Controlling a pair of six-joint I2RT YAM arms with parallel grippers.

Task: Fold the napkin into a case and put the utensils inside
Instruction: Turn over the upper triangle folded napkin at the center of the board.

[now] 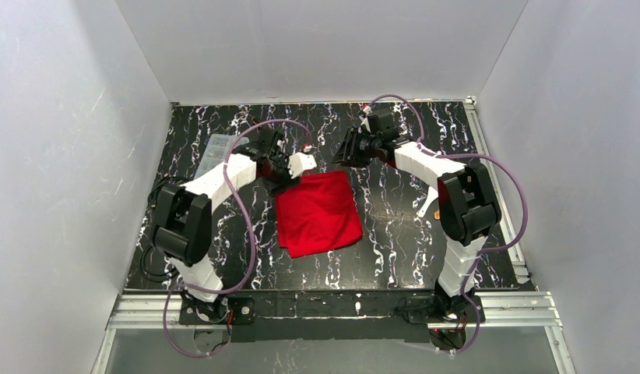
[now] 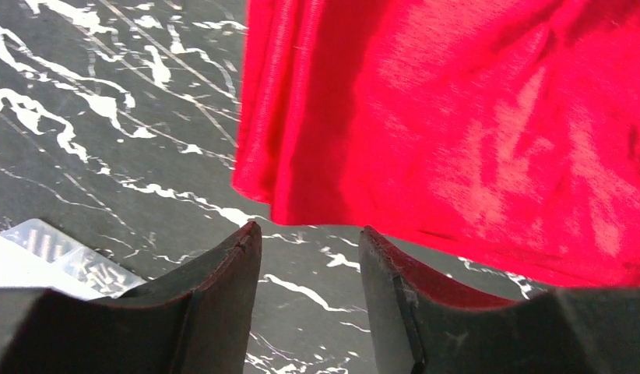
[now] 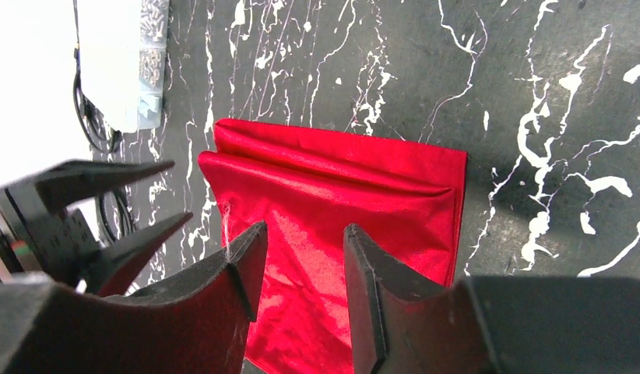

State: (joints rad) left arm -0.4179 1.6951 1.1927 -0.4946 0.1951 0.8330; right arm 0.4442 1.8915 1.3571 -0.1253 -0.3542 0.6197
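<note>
- Black fingertips of the left gripper (image 2: 309, 234) are filling the bottom of its wrist view. They are standing apart with bare table showing between them, gripping nothing, just short of the cloth's edge.
- Right gripper (image 3: 301, 234) is hovering over the cloth, its jaws likewise parted and empty, with red showing through the gap.
- The napkin (image 1: 317, 212) is lying flat near the middle of the table, a roughly square red shape turned slightly askew. One edge is showing a couple of raised, layered ridges in the right wrist view.
- Both grippers are sitting at the napkin's far edge, the left one at the far-left corner and the right one near the far-right corner.
- Judging from this, folding is in hand and is at an early stage: the cloth is not yet forming a narrow case.
- The next move is calling for both grippers to drop onto the far edge, pinch one layer cleanly, and carry it over evenly so the shiny cloth is not sliding or bunching.
- What may be the utensils (image 1: 423, 206), a slender white piece with an orange-yellow bit beside it, are lying at the right, partly hidden by the right arm.
- A clear plastic box (image 1: 216, 152) is sitting at the far left on the black marbled table (image 1: 395, 257).
- No brand, label or writing is showing clearly enough to read.
</note>
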